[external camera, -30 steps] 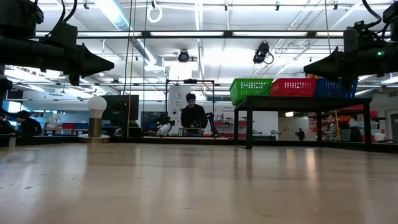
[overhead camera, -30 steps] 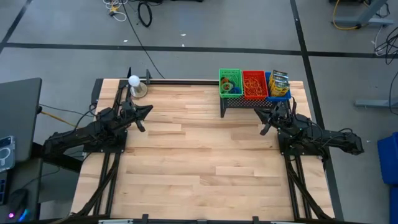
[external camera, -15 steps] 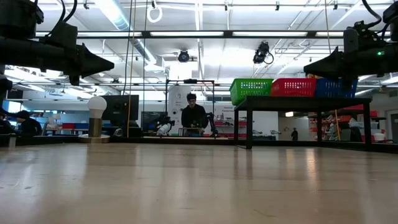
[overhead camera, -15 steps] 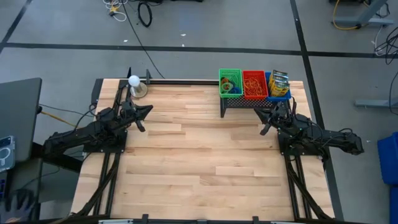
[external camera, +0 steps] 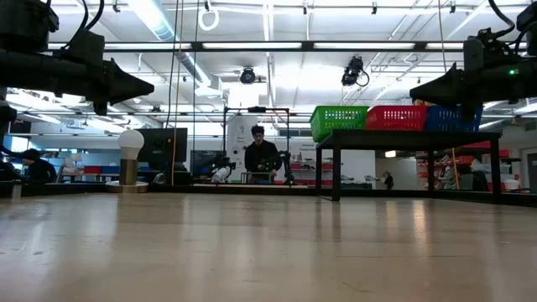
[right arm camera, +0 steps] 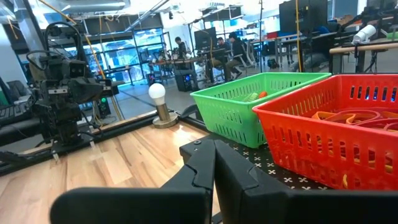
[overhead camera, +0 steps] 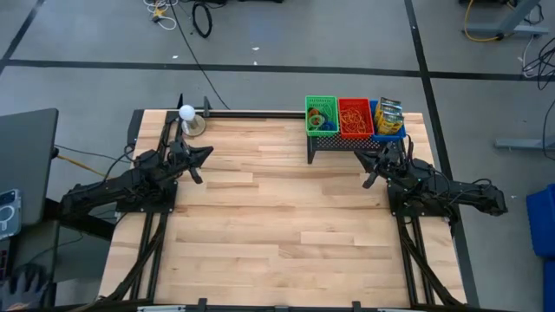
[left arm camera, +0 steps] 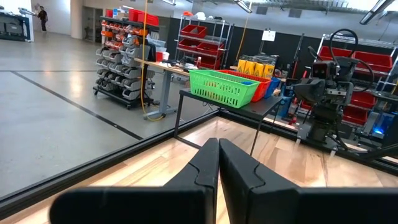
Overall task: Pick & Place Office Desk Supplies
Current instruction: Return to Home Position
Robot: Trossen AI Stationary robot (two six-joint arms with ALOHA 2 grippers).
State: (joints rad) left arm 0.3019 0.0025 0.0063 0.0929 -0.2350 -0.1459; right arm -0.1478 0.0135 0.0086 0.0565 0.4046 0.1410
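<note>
Supplies binned, both grippers closed and empty

Rubber bands (right arm camera: pixel 348 117) heaped in red bin (right arm camera: pixel 311 140), between green bin (right arm camera: pixel 239 115) and blue bin (overhead camera: pixel 388 133) holding yellow crayon boxes (overhead camera: pixel 390 113), on black stand (overhead camera: pixel 334 143). Right gripper (right arm camera: pixel 214 148) just beside stand, fingers pressed together; left gripper (left arm camera: pixel 219 146) likewise, near white ball (overhead camera: pixel 186 112)

A grey concrete floor (overhead camera: pixel 277 43), crossed by dark tape lines (overhead camera: pixel 217 66), surrounds the wooden table (overhead camera: pixel 277 234). Loose cables (overhead camera: pixel 201 17) lie on it (coiled near the far edge). Long ceiling lights (external camera: pixel 252 46) run overhead. Beyond stand metal shelves (left arm camera: pixel 205 38) with red bins, and a person (external camera: pixel 261 155) stands at a distant workbench.
</note>
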